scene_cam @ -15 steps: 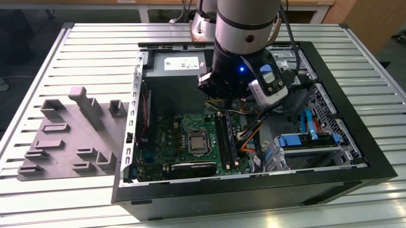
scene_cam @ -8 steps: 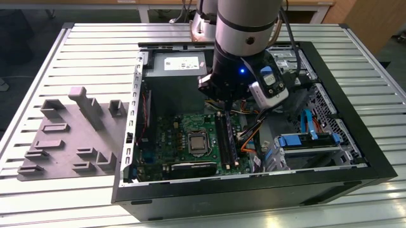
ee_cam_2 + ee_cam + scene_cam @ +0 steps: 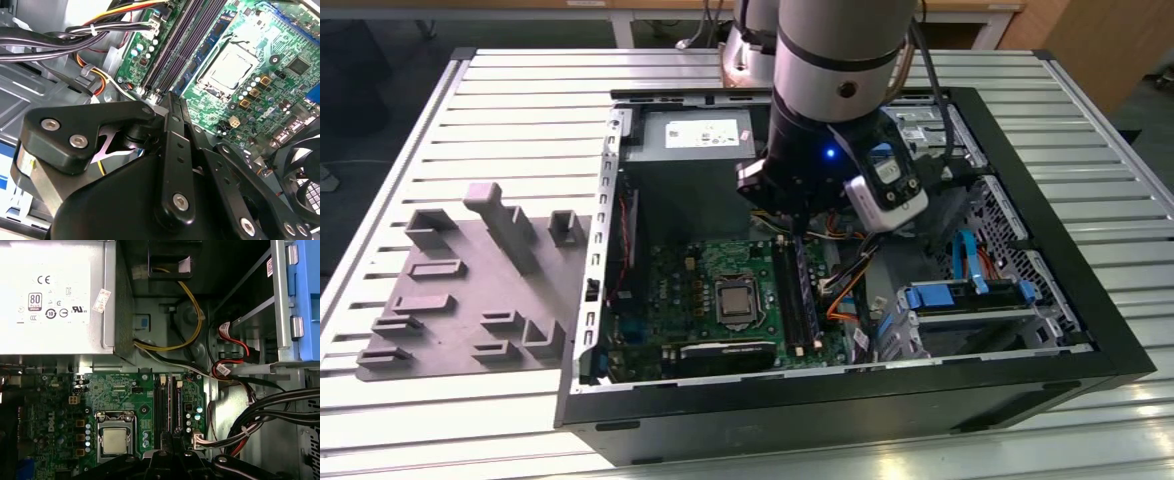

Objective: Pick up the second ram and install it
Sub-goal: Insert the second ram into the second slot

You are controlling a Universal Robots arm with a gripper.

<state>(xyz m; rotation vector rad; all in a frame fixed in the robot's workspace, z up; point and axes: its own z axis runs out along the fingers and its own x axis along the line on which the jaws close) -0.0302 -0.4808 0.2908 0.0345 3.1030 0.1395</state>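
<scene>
While the arm reaches down into the open computer case [image 3: 1067,290], its hand [image 3: 783,222] hangs above the long black slots [image 3: 794,290] on the right side of the green board [image 3: 707,290] in the exterior view. In the second wrist view the two black fingers [image 3: 172,130] of the hand [image 3: 169,100] lie pressed together edge to edge; whether anything thin is pinched between them I cannot tell. Their tip is just over the far end of the slots [image 3: 172,55], close to the socket with its metal-capped chip [image 3: 227,70]. In the first wrist view a dark memory stick [image 3: 178,407] sits upright in the slot [image 3: 161,410] row, to the right of the chip [image 3: 116,440]; whether this is the second ram I cannot tell. A silver power supply [image 3: 55,295] fills the far corner of the case, and yellow and black cables [image 3: 192,325] run beside it. On the exterior view's left, a grey moulded tray [image 3: 467,290] with raised blocks lies on the slatted table [image 3: 507,90], touching the case's side.
</scene>
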